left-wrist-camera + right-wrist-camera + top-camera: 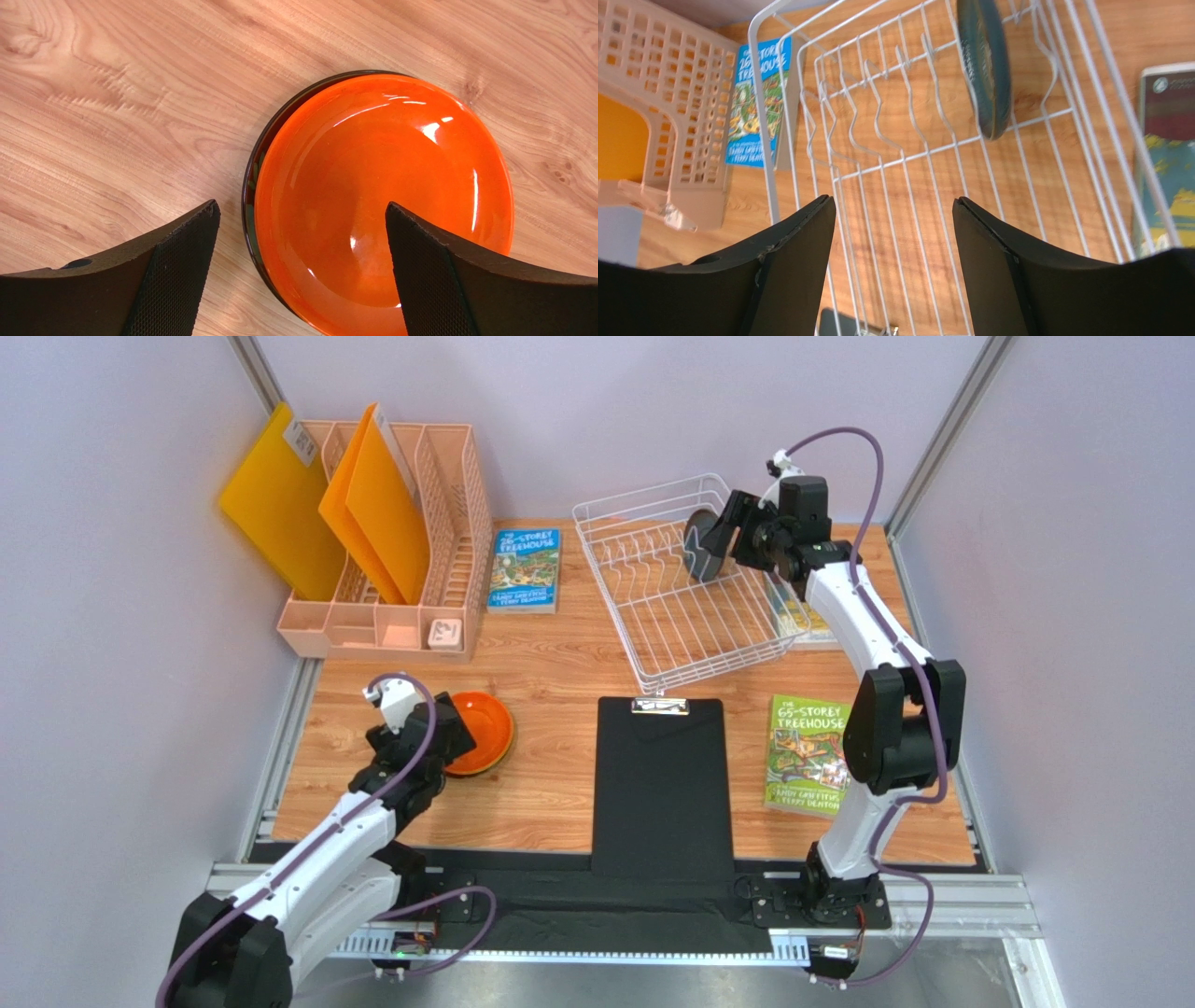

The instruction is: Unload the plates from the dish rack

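Note:
An orange plate (382, 189) lies flat on the wooden table, stacked on another plate of which only a dark rim (248, 189) shows. My left gripper (300, 205) hovers open over its left edge, one finger above wood and the other above the plate, holding nothing. From above, this gripper (446, 738) sits just left of the orange plate (490, 728). A dark grey-teal plate (984, 66) stands upright between prongs of the white wire dish rack (878, 161). My right gripper (892, 201) is open and empty above the rack (659, 623), beside that plate (697, 546).
A peach mesh file holder (421, 518) with orange folders stands at the back left, with a blue book (525, 567) next to it. A black clipboard (659, 784) lies front centre. A green book (807, 753) lies to its right. Another book (807, 623) lies by the rack's right side.

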